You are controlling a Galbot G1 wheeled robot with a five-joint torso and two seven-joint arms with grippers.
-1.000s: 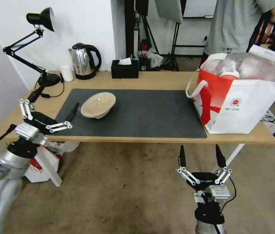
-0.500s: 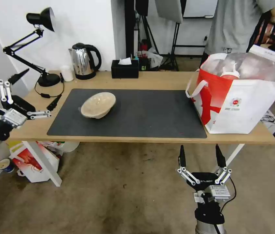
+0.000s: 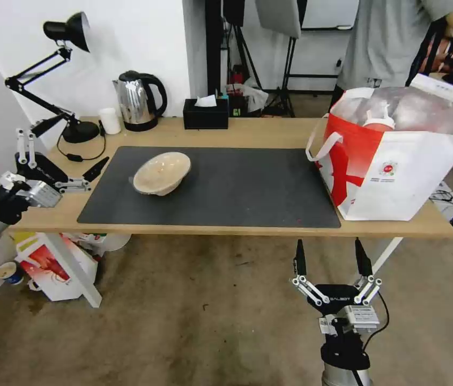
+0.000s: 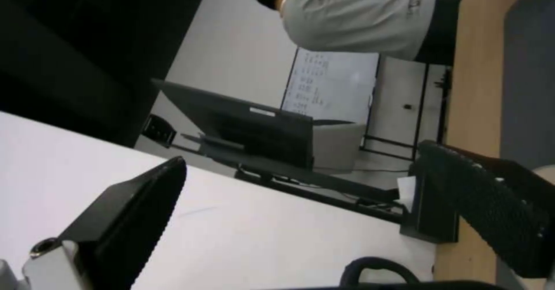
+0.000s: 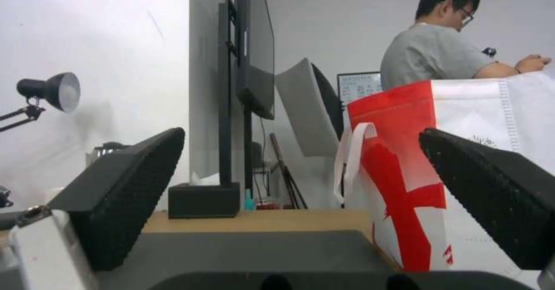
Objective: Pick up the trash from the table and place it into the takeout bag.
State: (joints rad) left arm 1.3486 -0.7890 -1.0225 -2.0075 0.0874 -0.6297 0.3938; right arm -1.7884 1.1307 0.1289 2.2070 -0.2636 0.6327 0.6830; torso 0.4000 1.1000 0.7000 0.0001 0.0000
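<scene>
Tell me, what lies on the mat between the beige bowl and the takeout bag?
Nothing: in the head view the dark mat is bare between the beige bowl and the takeout bag.

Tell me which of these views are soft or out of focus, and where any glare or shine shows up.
Head view: mostly sharp; bright highlights on the shiny steel electric kettle and sheen on the silver foil lining of the boxy white-and-red takeout bag. Left wrist view: soft throughout, the open left gripper blurred close up. Right wrist view: the open right gripper soft in front, the bag behind fairly clear.
</scene>
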